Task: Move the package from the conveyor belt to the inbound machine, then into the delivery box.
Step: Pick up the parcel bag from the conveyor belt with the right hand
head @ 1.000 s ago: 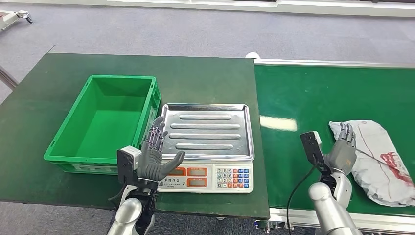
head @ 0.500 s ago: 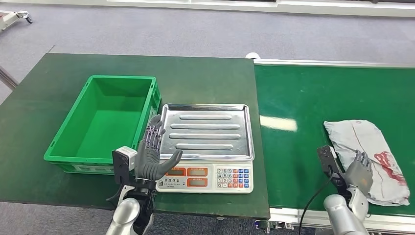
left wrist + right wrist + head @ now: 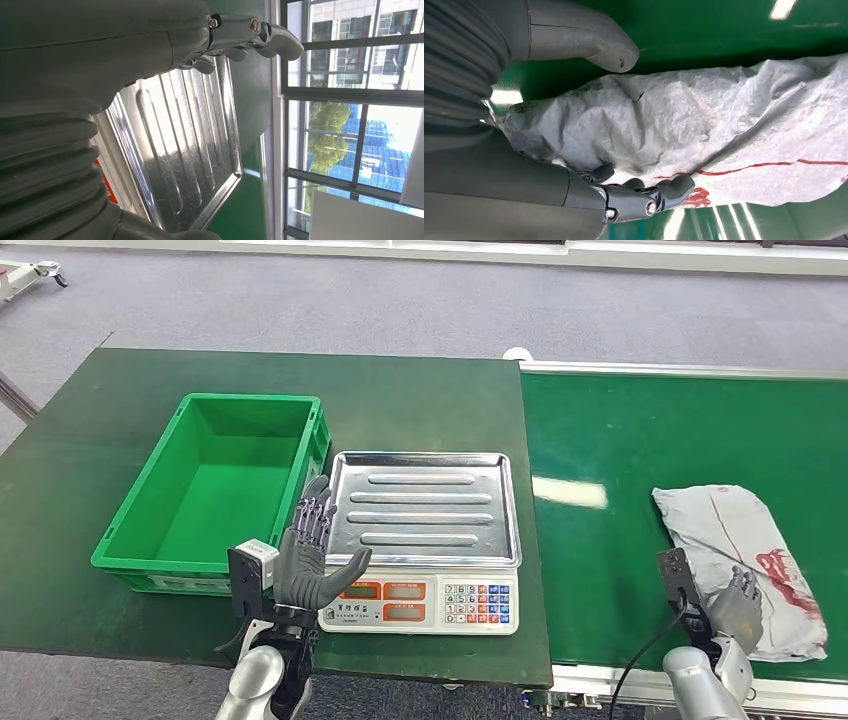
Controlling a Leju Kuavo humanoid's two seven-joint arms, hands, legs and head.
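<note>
Head view, left hand: left hand [image 3: 308, 562] is raised at the near left corner of the scale [image 3: 420, 540], fingers apart, holding nothing.
Head view, right hand: right hand [image 3: 738, 605] rests on the near edge of the package [image 3: 740, 560], which lies on the conveyor belt [image 3: 640, 460] at the right.
Head view, box: green delivery box [image 3: 215, 490] sits left of the scale.
Left wrist view: fingers [image 3: 260, 35] spread above the steel tray [image 3: 185, 150].
Right wrist view: thumb [image 3: 579, 37] and fingers [image 3: 649, 197] lie on opposite sides of the crumpled package [image 3: 684, 120]; I cannot tell if they clamp it.

- A dark green table [image 3: 120, 390] carries the equipment.
- Grey floor [image 3: 400, 300] lies beyond it.
- A wheeled frame [image 3: 30, 270] stands far left.
- Windows [image 3: 350, 100] show buildings and a tree outside.
</note>
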